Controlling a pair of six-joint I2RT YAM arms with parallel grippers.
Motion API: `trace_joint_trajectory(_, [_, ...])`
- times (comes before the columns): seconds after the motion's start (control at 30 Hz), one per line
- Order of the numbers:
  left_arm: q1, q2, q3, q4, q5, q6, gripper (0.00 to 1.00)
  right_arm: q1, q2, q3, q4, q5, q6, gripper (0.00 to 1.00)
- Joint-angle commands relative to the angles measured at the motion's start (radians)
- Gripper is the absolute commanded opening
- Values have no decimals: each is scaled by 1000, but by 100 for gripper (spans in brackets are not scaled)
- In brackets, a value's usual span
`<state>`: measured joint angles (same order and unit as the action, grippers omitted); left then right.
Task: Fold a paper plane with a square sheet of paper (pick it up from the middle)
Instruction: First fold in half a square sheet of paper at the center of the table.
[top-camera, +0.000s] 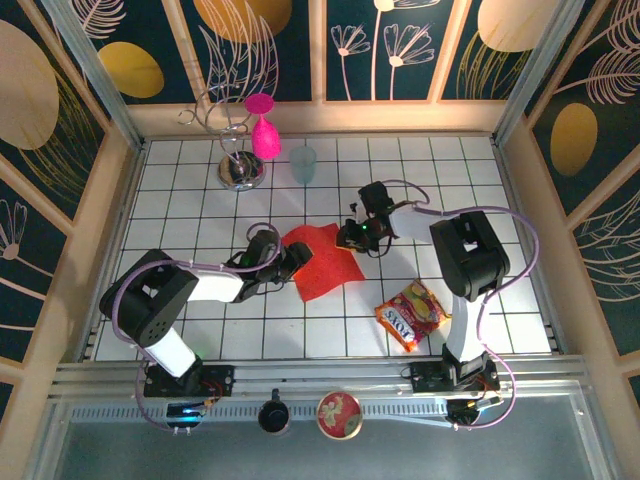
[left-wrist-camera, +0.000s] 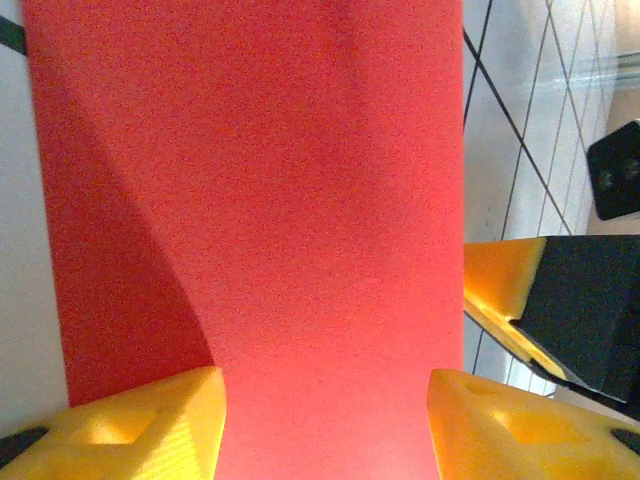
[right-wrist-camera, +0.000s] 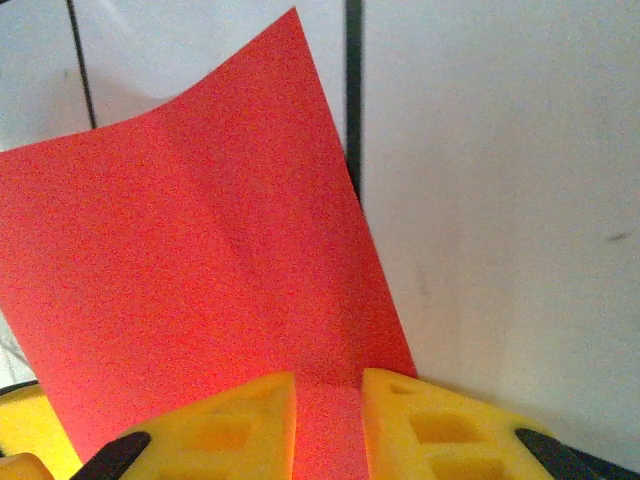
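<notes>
The square sheet of paper (top-camera: 325, 262) is bright red and lies mid-table between both grippers, partly lifted and curved. My left gripper (top-camera: 292, 262) is at its left edge. In the left wrist view the gripper (left-wrist-camera: 325, 380) is open, its yellow fingers (left-wrist-camera: 160, 425) wide apart over the red paper (left-wrist-camera: 300, 200). My right gripper (top-camera: 350, 238) is at the sheet's upper right edge. In the right wrist view the gripper (right-wrist-camera: 328, 380) stands nearly together, with a narrow strip of the paper (right-wrist-camera: 190, 270) in the gap. The far corner of the paper curls up.
A red-and-yellow snack packet (top-camera: 411, 313) lies near the right arm's base. At the back stand a metal rack (top-camera: 240, 170) with a pink goblet (top-camera: 264, 135) and a pale cup (top-camera: 303, 163). A round tin (top-camera: 339, 413) and a black cup (top-camera: 274, 415) sit at the near edge.
</notes>
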<state>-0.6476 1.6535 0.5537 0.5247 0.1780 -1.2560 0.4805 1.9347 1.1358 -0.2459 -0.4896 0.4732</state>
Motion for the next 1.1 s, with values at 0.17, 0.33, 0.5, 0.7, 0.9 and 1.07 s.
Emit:
trace_joint_trajectory(0.17, [-3, -31, -52, 52, -24, -29, 65, 55, 43, -18, 56, -80, 58, 25])
trace_joint_trajectory(0.33, [-3, -55, -69, 57, -36, -28, 71, 61, 50, -24, 93, -99, 90, 25])
trace_joint_trajectory(0.5, [-3, -73, -66, 49, -44, -20, 77, 95, 59, -24, 117, -120, 110, 25])
trace_joint_trajectory(0.7, [-4, -49, -31, -10, -38, -13, 77, 113, 54, -42, 182, -167, 152, 24])
trace_joint_trajectory(0.9, [-4, -35, 5, -60, -38, 0, 74, 117, 37, -66, 237, -211, 183, 25])
trace_joint_trajectory(1.07, [-4, -24, 24, -83, -31, 6, 64, 116, 32, -81, 272, -243, 204, 24])
